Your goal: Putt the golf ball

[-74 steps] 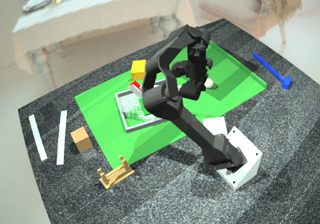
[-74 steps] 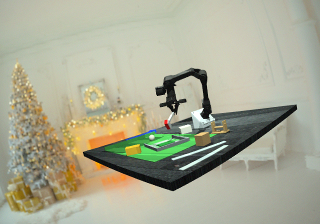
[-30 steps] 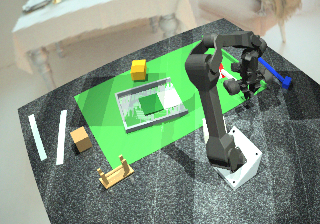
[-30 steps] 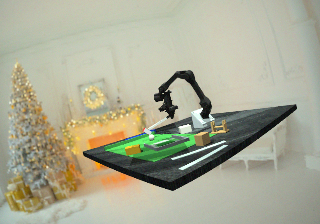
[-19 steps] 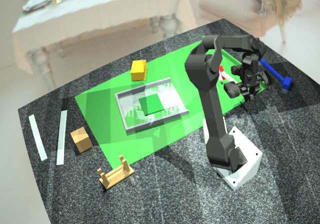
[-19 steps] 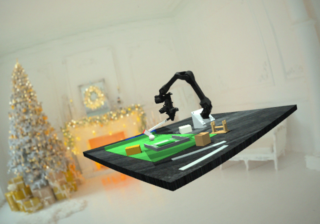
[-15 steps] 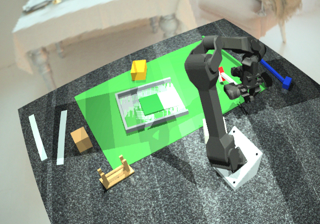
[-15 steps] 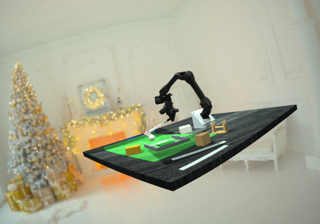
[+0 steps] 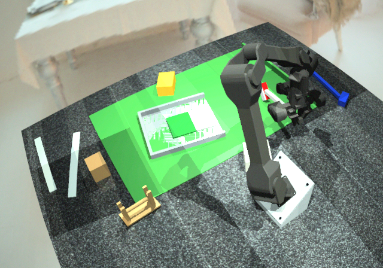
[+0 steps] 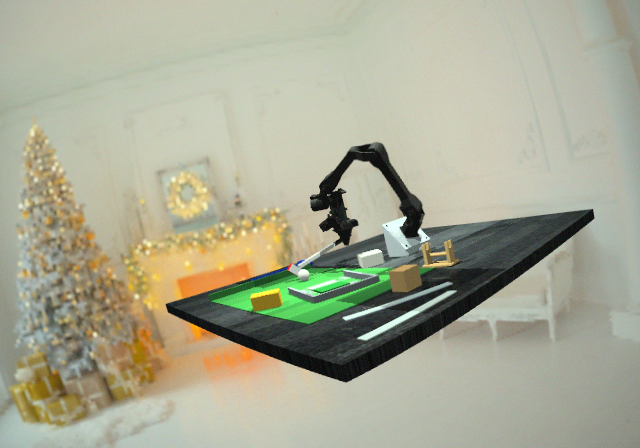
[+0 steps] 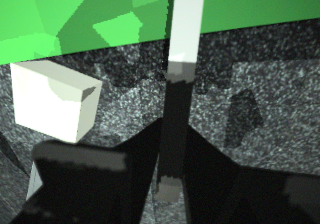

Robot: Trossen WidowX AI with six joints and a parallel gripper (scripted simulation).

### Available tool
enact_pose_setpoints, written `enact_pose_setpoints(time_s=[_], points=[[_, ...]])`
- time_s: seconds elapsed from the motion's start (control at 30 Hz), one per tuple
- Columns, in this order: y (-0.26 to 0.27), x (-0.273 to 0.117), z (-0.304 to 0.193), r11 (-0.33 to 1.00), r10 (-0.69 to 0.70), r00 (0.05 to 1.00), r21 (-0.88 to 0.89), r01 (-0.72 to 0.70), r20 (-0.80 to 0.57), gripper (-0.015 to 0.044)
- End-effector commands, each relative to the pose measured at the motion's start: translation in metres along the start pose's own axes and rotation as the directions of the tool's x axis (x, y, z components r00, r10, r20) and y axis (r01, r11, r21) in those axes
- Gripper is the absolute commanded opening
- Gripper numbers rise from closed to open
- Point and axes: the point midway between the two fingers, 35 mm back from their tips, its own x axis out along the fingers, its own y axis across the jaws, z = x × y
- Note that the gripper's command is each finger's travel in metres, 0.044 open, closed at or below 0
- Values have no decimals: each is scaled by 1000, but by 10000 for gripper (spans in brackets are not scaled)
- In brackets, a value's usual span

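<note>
- Dark speckled bench [image 9: 191, 222] from above, a green mat [image 9: 130, 154] across it. The arm [image 9: 253, 129] reaches over the mat's far corner, and the tool [image 9: 294, 112] is clamped on the putter [image 9: 268, 94]. Its red head pokes out beside the arm, low over the mat. A blue putter [image 9: 331, 88] lies just beyond, untouched. The grey-walled frame with the raised green [image 9: 181, 123] sits mid-mat. The ball is hidden from this angle.
- Side view now: the putter [image 10: 312, 258] hangs at a slant from the tool [image 10: 342, 236], head down near the mat. The golf ball [image 10: 303, 273] sits just beside the head, and whether they touch I cannot tell. The frame and green [image 10: 334, 285] lie close in front of the ball.
- Wrist view: the dark grip end sits between the jaws and the pale shaft [image 11: 186, 29] runs out over the mat. A white block [image 11: 52, 101] rests nearby on the bench.
- Handling, I'd judge: a stiff, light stick, gripped high, so the head may swing. The ball rolls freely, so a gentle tap suits.
- No brands, labels or writing can be read anywhere.
</note>
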Motion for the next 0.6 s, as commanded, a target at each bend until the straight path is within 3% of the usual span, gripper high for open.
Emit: enact_pose_setpoints(time_s=[0.0,0.57], points=[[0,-1,0,1000,-1,1000,-1,1,1,0],[-25,1,1,1000,3,1000,10,-3,10,0]])
